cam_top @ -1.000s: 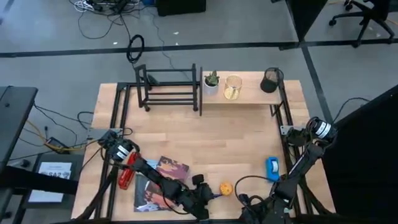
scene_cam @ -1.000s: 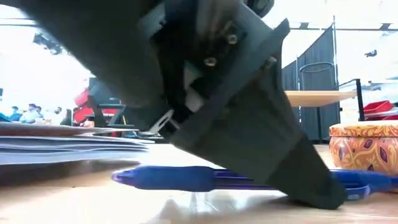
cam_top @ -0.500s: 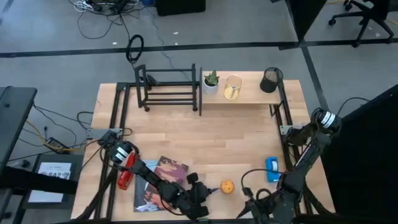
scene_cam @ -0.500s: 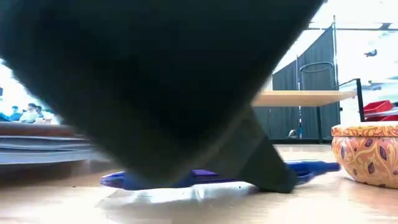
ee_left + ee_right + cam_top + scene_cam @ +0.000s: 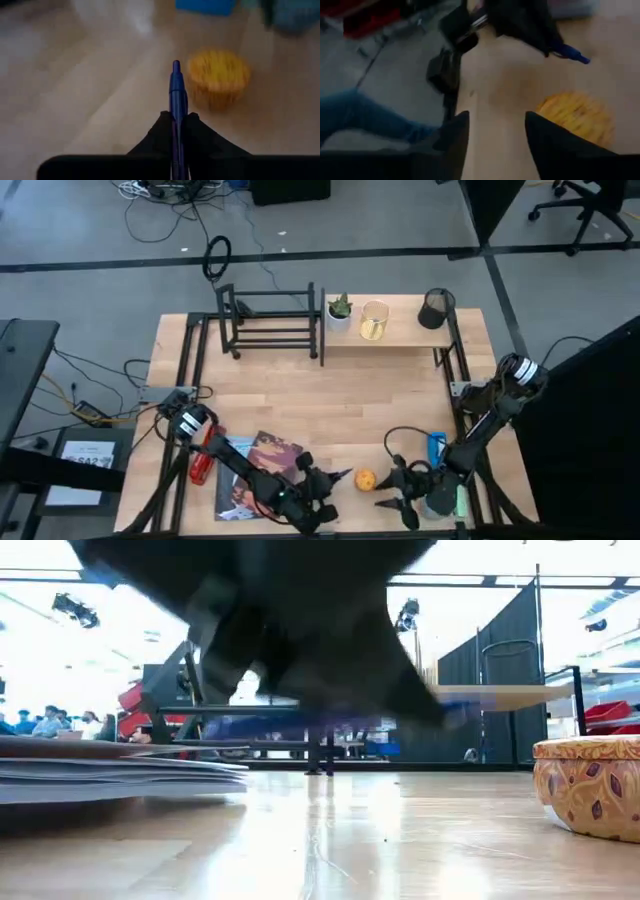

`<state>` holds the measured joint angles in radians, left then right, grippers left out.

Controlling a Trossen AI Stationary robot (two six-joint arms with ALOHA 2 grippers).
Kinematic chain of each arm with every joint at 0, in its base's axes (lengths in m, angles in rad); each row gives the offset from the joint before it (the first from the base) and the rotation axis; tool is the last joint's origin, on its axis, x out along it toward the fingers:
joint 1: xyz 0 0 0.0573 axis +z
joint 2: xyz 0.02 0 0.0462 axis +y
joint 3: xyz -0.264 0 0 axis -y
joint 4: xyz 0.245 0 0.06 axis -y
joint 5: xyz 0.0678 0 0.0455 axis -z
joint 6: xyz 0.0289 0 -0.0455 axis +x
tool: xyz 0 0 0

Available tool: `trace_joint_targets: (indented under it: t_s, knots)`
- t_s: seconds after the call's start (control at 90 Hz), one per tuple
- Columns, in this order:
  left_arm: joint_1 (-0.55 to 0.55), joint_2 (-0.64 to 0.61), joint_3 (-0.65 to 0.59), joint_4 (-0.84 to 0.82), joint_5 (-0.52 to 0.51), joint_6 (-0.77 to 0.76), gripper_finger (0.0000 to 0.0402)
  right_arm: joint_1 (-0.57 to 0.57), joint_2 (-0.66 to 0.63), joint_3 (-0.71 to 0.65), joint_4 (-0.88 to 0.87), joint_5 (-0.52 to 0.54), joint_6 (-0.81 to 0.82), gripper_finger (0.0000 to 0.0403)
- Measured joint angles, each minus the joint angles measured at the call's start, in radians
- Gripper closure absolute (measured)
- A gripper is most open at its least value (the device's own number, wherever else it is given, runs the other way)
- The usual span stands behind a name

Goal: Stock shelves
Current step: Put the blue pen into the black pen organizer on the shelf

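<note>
My left gripper (image 5: 334, 478) is shut on a blue pen (image 5: 176, 92) near the table's front edge, just left of a small orange patterned tin (image 5: 366, 480). The low view shows the pen (image 5: 330, 723) in the air, blurred, above the tabletop. Right of the tin, my right gripper (image 5: 392, 498) stands open with its fingers (image 5: 455, 142) toward the tin (image 5: 577, 117), touching nothing. At the far edge stand the shelves: a black bar rack (image 5: 272, 320) and a wooden plank shelf (image 5: 395, 335). My left gripper pinches the pen's barrel (image 5: 176, 120) between its two fingers (image 5: 161, 134). The pen lies along the fingers, and its front end (image 5: 176, 67) sticks out past their tips toward the tin. It is lifted clear of the table and about level.
A stack of magazines (image 5: 255, 470) and a red object (image 5: 203, 460) lie left of my left gripper. A blue object (image 5: 438, 448) lies near the right edge. On the plank shelf stand a small plant (image 5: 340, 310), a gold cup (image 5: 375, 320) and a black mesh cup (image 5: 435, 308).
My left gripper, which was down at the pen lying on the table, has risen with it. The pen is now lifted clear of the tabletop, about level. My right arm has come a little away from the near edge, toward the tin.
</note>
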<state>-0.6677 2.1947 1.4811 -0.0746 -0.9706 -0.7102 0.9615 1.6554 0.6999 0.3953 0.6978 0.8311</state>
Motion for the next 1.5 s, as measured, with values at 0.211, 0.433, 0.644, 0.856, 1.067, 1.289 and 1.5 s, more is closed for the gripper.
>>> trace_joint_targets:
  t_s: [0.211,0.433,0.644,0.856,1.067,1.289,1.5]
  knots:
    - [-0.009,-0.08,0.001,0.015,-0.205,0.093,0.0397,-0.02,0.0,-0.066,0.121,0.125,-0.059,0.0184]
    - [-0.02,-0.128,0.002,0.29,-0.335,0.39,0.0397,-0.055,0.0,-0.115,0.511,0.159,-0.449,0.0185]
    - [-0.025,-0.133,0.003,0.895,-0.239,0.964,0.0397,-0.094,-0.075,-0.195,0.944,0.147,-0.813,0.0197]
    - [-0.031,-0.135,0.004,1.315,-0.046,1.383,0.0397,-0.161,-0.328,-0.199,0.953,-0.035,-1.014,0.0195]
    - [-0.023,-0.135,0.004,1.412,0.117,1.471,0.0397,-0.264,-0.531,-0.087,0.509,-0.247,-0.988,0.0184]
    - [0.008,-0.135,0.004,1.419,0.158,1.464,0.0397,-0.311,-0.5,0.091,0.227,-0.359,-0.991,0.0178]
    - [0.026,-0.135,0.004,1.437,0.164,1.467,0.0395,-0.314,-0.418,0.186,0.191,-0.349,-1.04,0.0184]
